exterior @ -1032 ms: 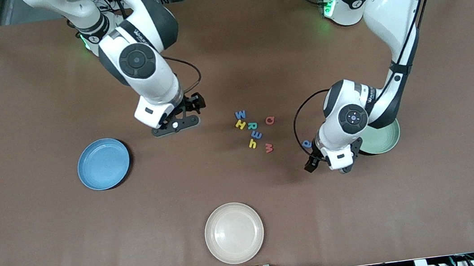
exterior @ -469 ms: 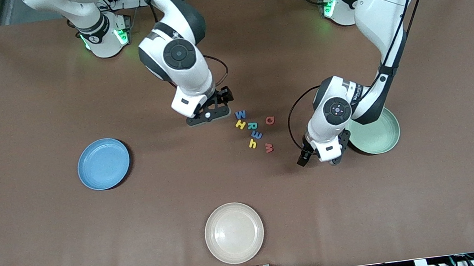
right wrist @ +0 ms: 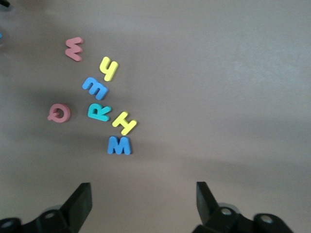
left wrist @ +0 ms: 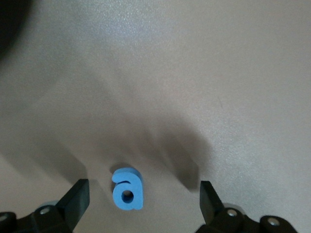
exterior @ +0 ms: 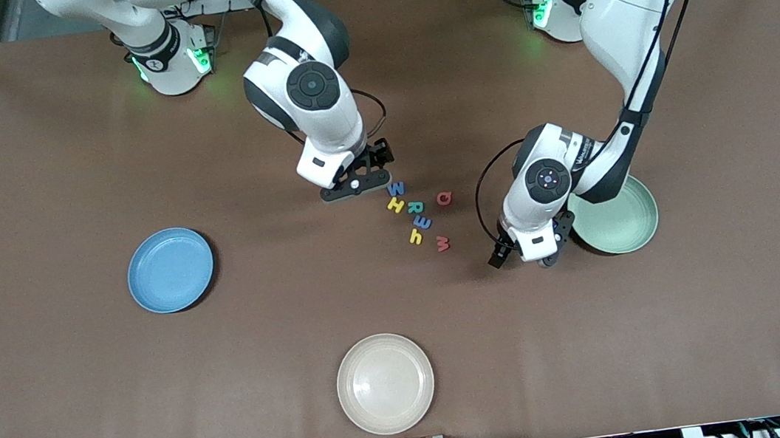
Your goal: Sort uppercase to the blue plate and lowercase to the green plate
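We saw the letters clustered at the middle of the front frame on the brown counter (exterior: 85, 405): blue W (exterior: 395, 189), yellow H (exterior: 396, 205), green R (exterior: 415, 208), red Q (exterior: 444, 198), blue m (exterior: 422, 222), yellow h (exterior: 415, 237) and red m (exterior: 443, 244). The right gripper (exterior: 356, 185) hung just above the W in the frame, its jaws apart. The left gripper (left wrist: 141, 194) stood at centre right with jaws spread around the blue a (left wrist: 128, 189), not touching it. The blue plate (exterior: 171, 270) sat at centre left, the green plate (exterior: 621, 220) at centre right, and a cream plate (exterior: 386, 383) at lower centre.
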Action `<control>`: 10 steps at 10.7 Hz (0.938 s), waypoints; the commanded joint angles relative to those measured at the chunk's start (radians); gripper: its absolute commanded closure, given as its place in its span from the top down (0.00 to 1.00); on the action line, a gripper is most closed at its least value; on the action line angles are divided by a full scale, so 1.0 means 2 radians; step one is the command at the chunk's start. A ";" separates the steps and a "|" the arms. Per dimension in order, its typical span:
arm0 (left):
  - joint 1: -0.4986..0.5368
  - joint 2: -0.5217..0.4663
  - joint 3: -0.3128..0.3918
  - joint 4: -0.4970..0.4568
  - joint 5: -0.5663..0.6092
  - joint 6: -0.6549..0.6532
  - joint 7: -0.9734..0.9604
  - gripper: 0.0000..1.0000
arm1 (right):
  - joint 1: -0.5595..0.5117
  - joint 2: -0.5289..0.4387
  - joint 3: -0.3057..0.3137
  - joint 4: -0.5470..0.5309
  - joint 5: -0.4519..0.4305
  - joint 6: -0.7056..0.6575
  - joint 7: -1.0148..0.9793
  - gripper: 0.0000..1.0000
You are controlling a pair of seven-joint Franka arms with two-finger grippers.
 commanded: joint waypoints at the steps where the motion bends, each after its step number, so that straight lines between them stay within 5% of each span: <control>1: -0.004 -0.014 0.001 -0.022 0.020 0.010 -0.018 1.00 | 0.020 0.037 0.001 0.039 -0.022 -0.001 0.037 0.90; 6: -0.007 -0.018 0.001 -0.027 0.035 0.012 -0.017 1.00 | 0.034 0.070 0.001 0.043 -0.051 0.040 0.060 0.91; 10: -0.007 -0.020 0.000 -0.028 0.043 0.012 -0.014 0.86 | 0.038 0.103 0.002 0.044 -0.095 0.059 0.059 0.84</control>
